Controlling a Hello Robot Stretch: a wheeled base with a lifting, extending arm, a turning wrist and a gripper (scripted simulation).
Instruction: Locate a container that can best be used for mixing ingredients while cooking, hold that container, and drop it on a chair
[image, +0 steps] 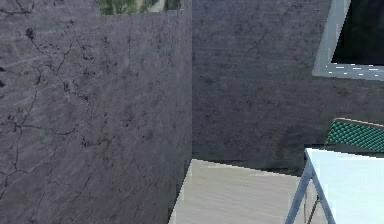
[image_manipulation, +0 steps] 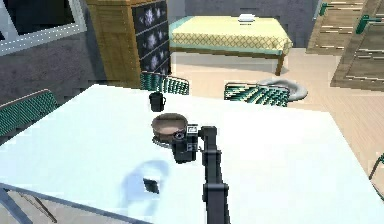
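You'll find the brown bowl (image_manipulation: 170, 125) standing upright on the white table (image_manipulation: 290, 150), near its middle. Its mouth faces up, and it is round, so no side is longer than another. The gripper (image_manipulation: 181, 146) sits right by the bowl, and you cannot tell whether it holds anything. A dark mug (image_manipulation: 157, 101) stands just beyond, and a green-backed chair (image_manipulation: 256, 93) stands at the far edge.
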